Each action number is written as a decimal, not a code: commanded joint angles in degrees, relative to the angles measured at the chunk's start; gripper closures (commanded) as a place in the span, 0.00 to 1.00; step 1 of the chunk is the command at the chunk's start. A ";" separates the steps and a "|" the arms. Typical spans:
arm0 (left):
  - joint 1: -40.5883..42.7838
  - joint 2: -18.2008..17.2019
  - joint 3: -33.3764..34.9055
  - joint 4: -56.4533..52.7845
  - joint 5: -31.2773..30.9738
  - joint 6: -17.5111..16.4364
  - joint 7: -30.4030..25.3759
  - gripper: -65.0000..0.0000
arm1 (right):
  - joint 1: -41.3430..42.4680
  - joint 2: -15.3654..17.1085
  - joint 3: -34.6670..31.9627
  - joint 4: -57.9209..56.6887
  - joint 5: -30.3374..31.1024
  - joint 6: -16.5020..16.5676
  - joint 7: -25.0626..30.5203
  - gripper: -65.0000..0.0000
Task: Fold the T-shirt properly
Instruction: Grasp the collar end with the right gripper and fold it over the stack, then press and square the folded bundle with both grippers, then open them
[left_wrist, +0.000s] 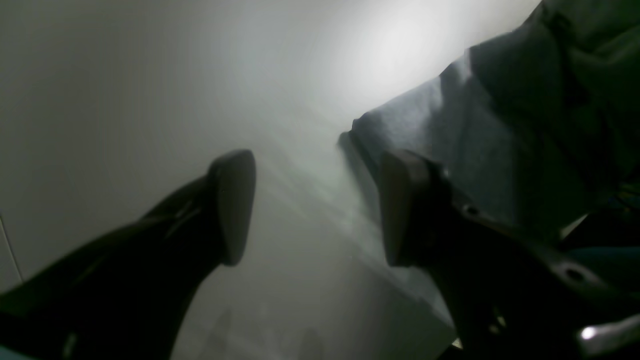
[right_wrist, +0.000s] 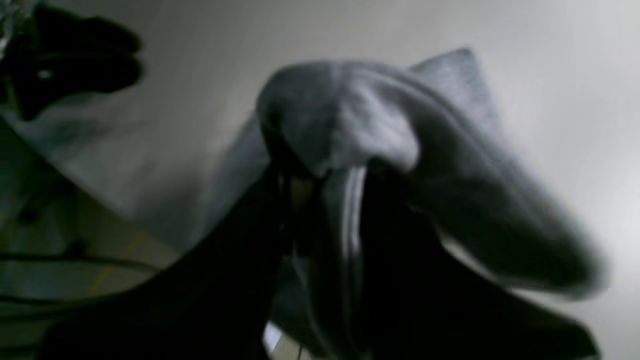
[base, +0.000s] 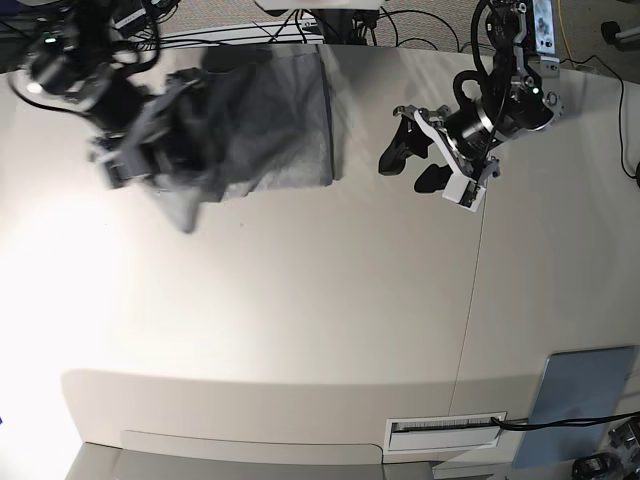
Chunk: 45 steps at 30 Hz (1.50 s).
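Observation:
The grey T-shirt (base: 270, 110) lies bunched at the table's far left in the base view, with one part lifted and blurred. My right gripper (base: 140, 160) is over its left side. In the right wrist view that gripper (right_wrist: 330, 200) is shut on a fold of the T-shirt (right_wrist: 360, 115), which drapes over the fingers. My left gripper (base: 405, 170) hangs open to the right of the shirt, apart from it. Between its fingers (left_wrist: 232, 205) the left wrist view shows only bare table. The T-shirt's edge (left_wrist: 475, 125) lies just beyond the right finger. No lettering shows.
A flat blue-grey pad (base: 585, 390) sits at the table's near right corner. A white slotted strip (base: 445, 428) lies on the front edge. Cables (base: 420, 25) run along the back. A seam (base: 475, 300) crosses the pale tabletop on the right.

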<state>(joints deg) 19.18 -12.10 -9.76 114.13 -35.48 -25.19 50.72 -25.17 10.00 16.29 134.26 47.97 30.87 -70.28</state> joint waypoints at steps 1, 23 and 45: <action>0.07 -0.31 -0.15 1.01 -0.15 -0.39 -1.01 0.41 | -0.42 0.00 -2.93 0.63 -1.33 -0.66 1.31 1.00; 0.50 -0.46 -0.20 1.01 2.19 -0.37 -1.20 0.41 | -1.81 0.00 -26.40 0.63 -9.05 -6.23 4.98 0.59; 1.68 -0.28 5.81 1.03 -19.17 -12.37 10.86 1.00 | -0.61 3.15 -7.26 -2.10 -22.10 -6.97 16.26 1.00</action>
<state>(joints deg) 20.69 -12.27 -3.79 114.26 -53.15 -37.12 62.17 -25.96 12.67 8.88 131.41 25.63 24.10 -55.24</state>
